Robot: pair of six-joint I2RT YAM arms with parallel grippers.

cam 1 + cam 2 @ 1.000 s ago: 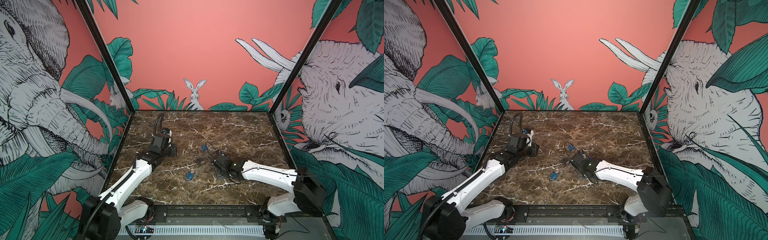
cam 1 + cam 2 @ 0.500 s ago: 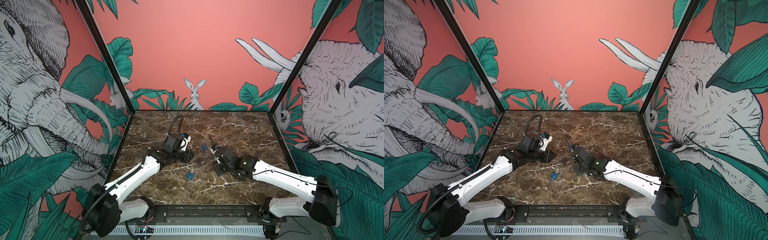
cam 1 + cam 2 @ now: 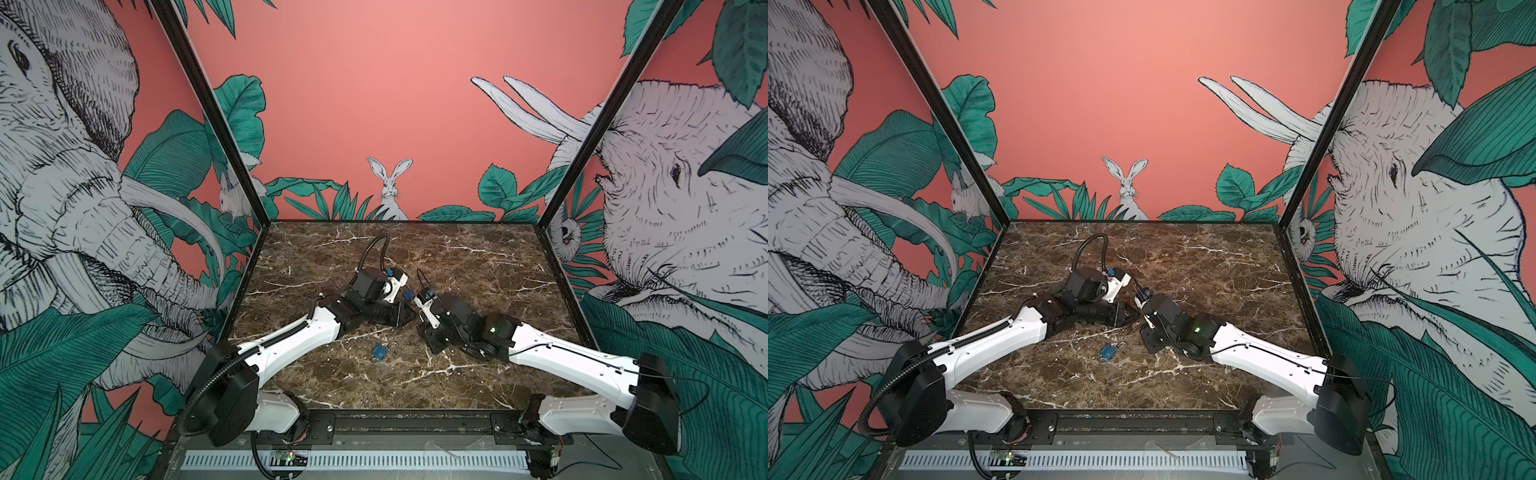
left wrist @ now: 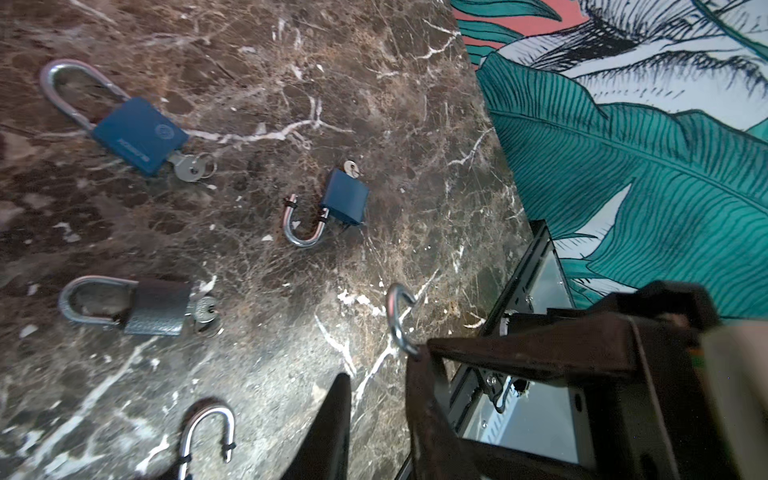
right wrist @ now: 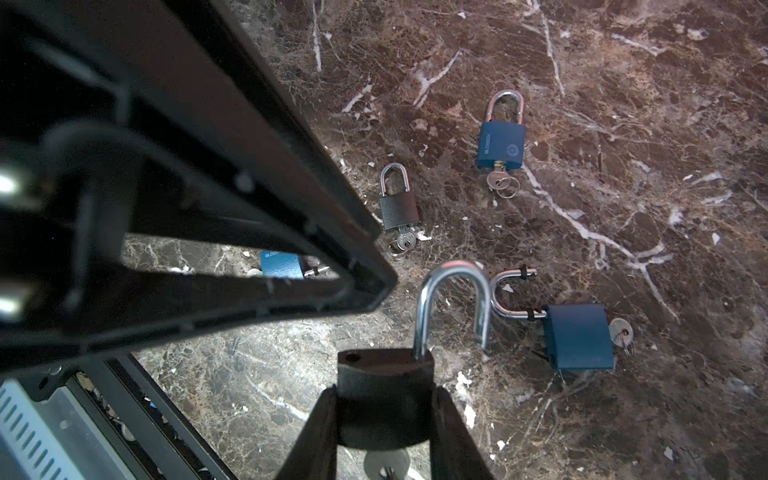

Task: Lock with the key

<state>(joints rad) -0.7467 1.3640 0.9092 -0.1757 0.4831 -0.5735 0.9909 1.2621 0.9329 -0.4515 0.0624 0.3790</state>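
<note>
Steel key (image 5: 384, 461) hangs under the black-bodied padlock (image 5: 386, 370), which the right tool (image 5: 383, 401) pinches by its flat sides, apparently lifted off the desk (image 5: 623, 62), with its polished shackle (image 5: 453, 299) sprung open. A second ago the arms were apart; now they have met mid-desk. The left tool (image 4: 380, 386) is slightly spread and empty just short of that shackle, so pressing it home looks like the coming step. Just beyond lies a matte blue padlock (image 5: 577, 336), its shackle also swung out. Farther off, a small dark padlock (image 5: 399, 208) and a long-shackled blue padlock (image 5: 500, 143) rest shut, keys inserted, on veined brown marble.
</note>
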